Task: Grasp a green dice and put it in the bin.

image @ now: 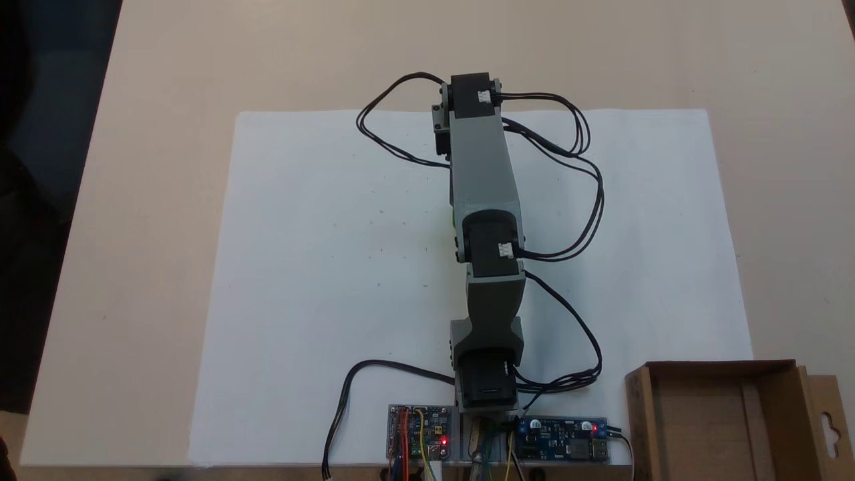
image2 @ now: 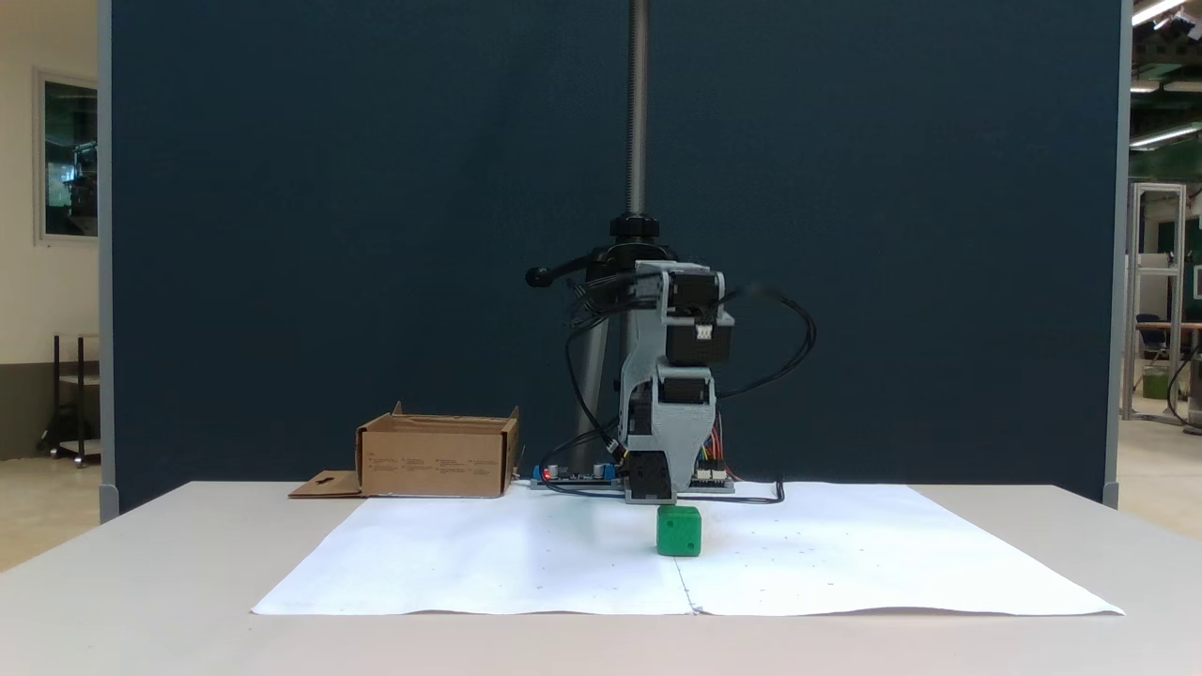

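- Dice first: we saw the small bright green dice with rounded edges [image2: 679,530] resting on the white paper sheet [image2: 526,563], at the front of the sheet's middle in the fixed view from the table's edge.
- In that view the grey and black arm's gripper [image2: 650,490] hung just above and slightly left of the dice; we could not tell whether they touched.
- We could not tell whether the jaws were spread or pressed together, since the arm's body hid them.
- In the fixed view from above, the arm [image: 482,200] stretched straight out from its base over the sheet's middle, covering the dice but for a thin green sliver [image: 453,218] at its left edge.
- From the table's edge, we saw the arm folded over, its upper links raised and the wrist pointing down.
- The shallow brown cardboard bin [image2: 438,455] stood well apart from the dice, beside the arm's base, with its slotted flap [image: 827,417] lying outward.
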